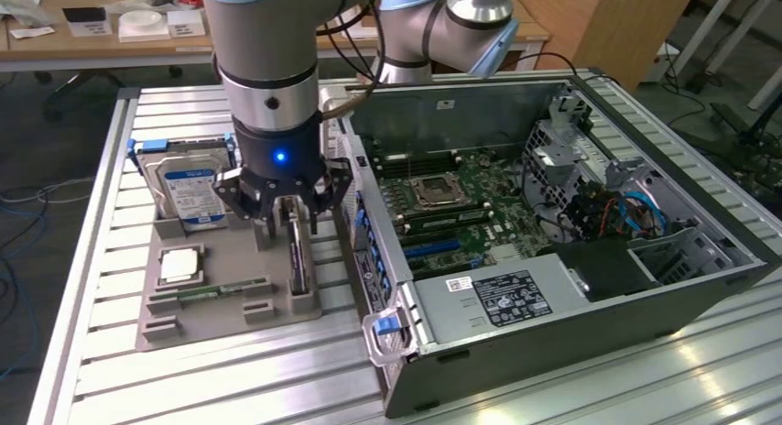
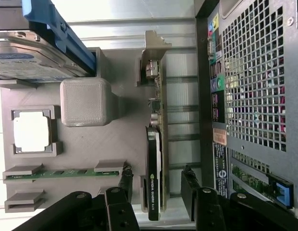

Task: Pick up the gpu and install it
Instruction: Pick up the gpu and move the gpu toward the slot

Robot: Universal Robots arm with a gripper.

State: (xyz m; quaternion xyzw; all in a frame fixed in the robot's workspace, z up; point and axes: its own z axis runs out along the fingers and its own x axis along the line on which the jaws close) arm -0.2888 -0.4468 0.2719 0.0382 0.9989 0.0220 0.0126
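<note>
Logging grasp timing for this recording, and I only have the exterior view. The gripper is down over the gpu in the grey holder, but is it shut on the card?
Observer: No. In the wrist view the gripper is open, one finger on either side of the gpu, with a gap on each side.
Operator: How does the card sit?
Observer: On edge at the grey holder, its silver bracket at the end away from the fingers.
Operator: Which face points where?
Observer: The dark face is toward the memory stick, and the tan board is toward the computer case.
</note>
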